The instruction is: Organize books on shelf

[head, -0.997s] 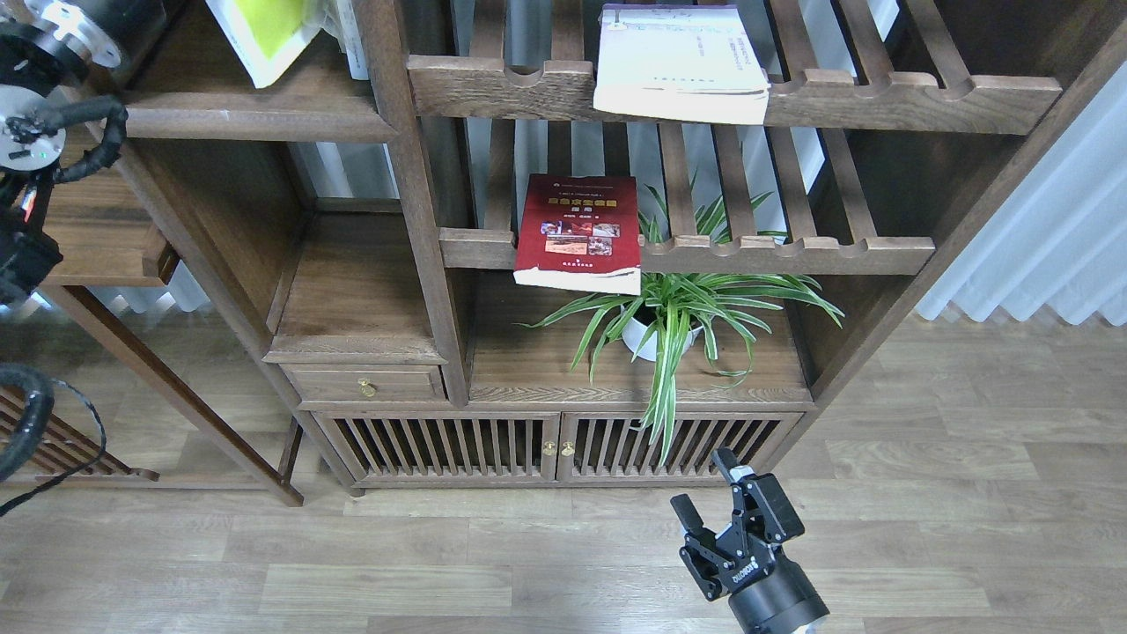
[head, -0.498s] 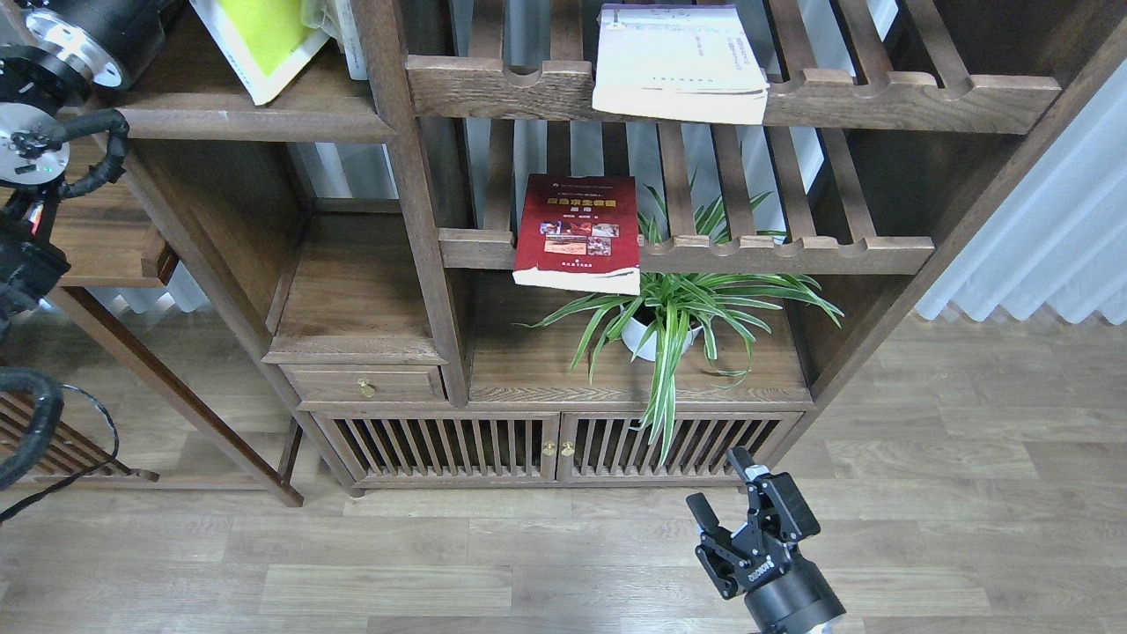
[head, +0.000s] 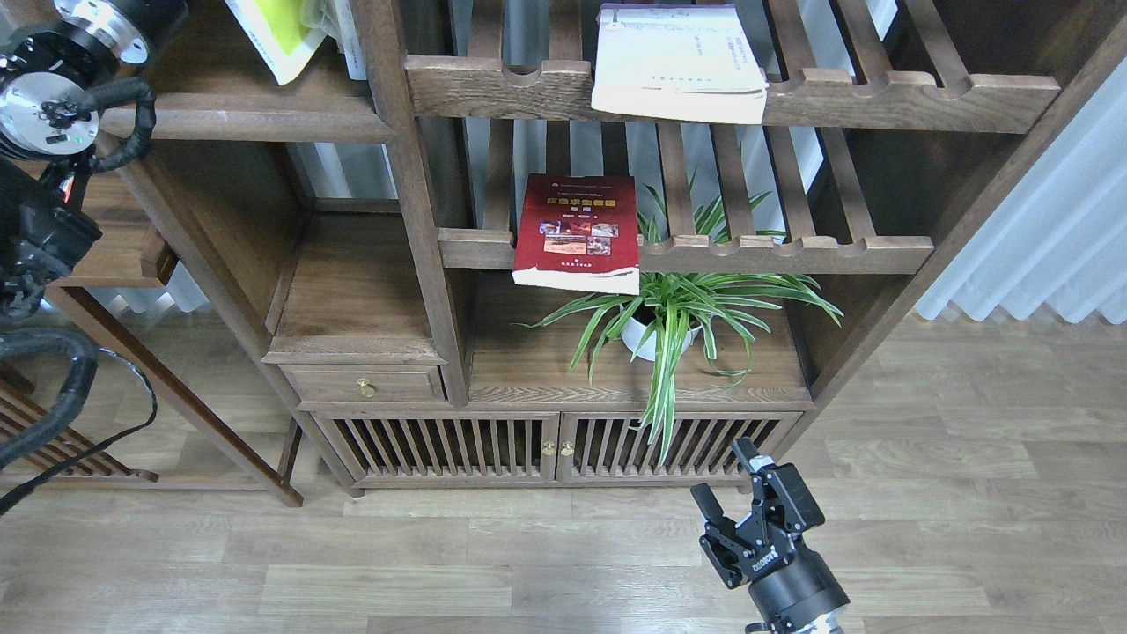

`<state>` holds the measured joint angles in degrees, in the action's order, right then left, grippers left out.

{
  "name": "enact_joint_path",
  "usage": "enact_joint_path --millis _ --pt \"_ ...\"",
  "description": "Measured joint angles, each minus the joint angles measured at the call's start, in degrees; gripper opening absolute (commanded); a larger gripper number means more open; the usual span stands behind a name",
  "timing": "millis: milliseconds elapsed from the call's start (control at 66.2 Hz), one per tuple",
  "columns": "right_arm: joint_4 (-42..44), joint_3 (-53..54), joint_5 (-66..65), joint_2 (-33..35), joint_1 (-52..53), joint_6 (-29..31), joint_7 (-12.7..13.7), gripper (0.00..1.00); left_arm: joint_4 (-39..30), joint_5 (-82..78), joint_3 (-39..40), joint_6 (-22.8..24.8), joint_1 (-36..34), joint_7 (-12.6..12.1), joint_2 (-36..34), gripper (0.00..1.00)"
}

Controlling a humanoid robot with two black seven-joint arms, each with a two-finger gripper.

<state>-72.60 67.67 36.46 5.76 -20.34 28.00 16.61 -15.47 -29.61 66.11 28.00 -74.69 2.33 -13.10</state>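
The lime-yellow and white paperback (head: pixel 280 31) leans tilted on the solid dark-brown plank shelf (head: pixel 255 119) with its rounded front edge, at the bookcase's upper left. The dark red paperback with a yellow title (head: pixel 578 231) lies flat, overhanging the front rail of the lower slatted rack (head: pixel 775 254); the white-lavender paperback (head: pixel 676 60) likewise overhangs the upper rack. A spiky green potted plant (head: pixel 678 308) spreads just beneath the red book. The right gripper (head: pixel 727 478) hangs over the wood-grain floor (head: pixel 968 493), fingers apart, empty. The left arm's (head: pixel 53 132) far end is cropped out of view.
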Motion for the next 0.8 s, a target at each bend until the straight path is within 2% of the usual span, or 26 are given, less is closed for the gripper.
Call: enact_joint_path --millis 800 --pt "-0.58 0.01 0.72 -0.94 -0.06 0.00 -0.26 0.98 2.50 0.74 0.34 0.00 -0.04 0.22 -0.34 0.05"
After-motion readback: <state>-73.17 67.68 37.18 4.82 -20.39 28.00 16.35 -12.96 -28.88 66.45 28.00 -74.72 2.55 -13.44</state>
